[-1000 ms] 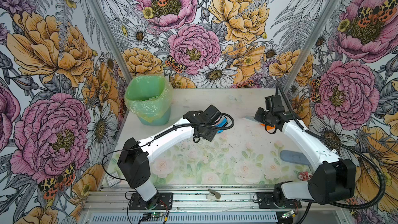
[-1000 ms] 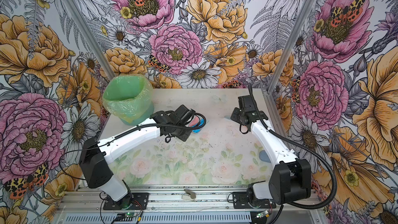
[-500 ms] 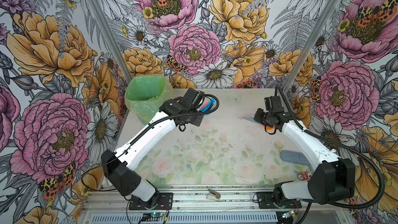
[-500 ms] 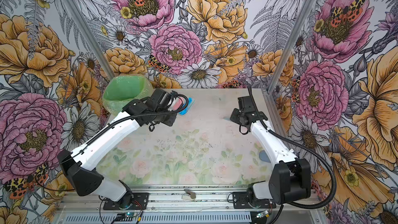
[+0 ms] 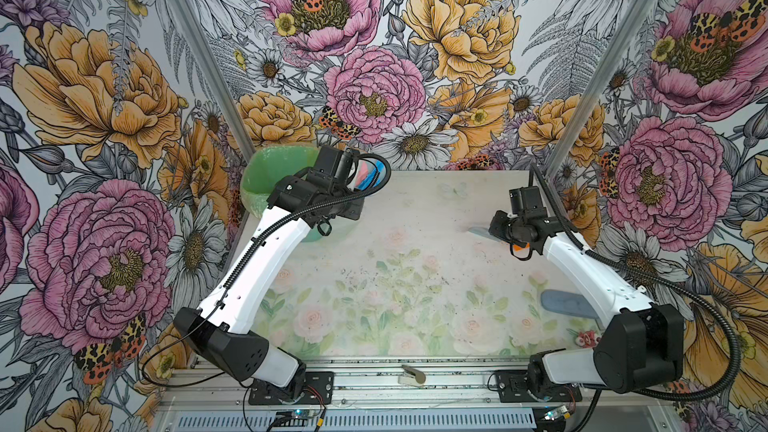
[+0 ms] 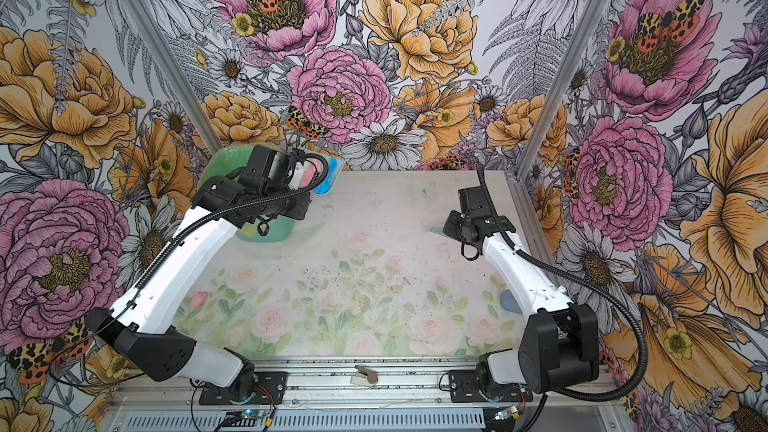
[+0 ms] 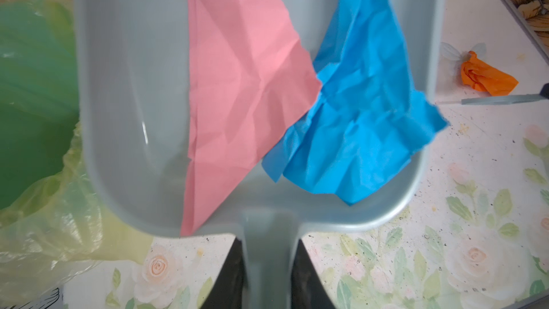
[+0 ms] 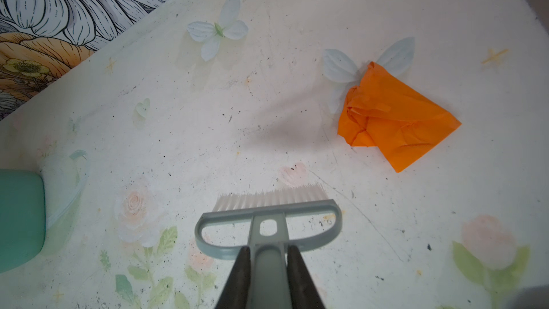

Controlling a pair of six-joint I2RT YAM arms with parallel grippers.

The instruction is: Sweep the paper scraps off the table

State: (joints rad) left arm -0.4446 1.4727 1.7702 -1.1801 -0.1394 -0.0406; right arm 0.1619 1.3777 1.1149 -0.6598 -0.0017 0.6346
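My left gripper is shut on the handle of the grey-blue dustpan. A pink paper scrap and a blue paper scrap lie in the pan. In both top views the pan is held at the back left of the table, next to the green bin. My right gripper is shut on the brush, bristles toward the table at the right. An orange paper scrap lies on the table just beyond the brush.
The bin has a pale green bag over its rim. A flat grey-blue piece lies at the front right beside the right arm, with a small red and white thing near it. A beige object sits on the front rail.
The left arm has carried the dustpan with the pink and blue scraps from the table's middle to the back left, beside the bin. The right arm with the brush has barely moved.
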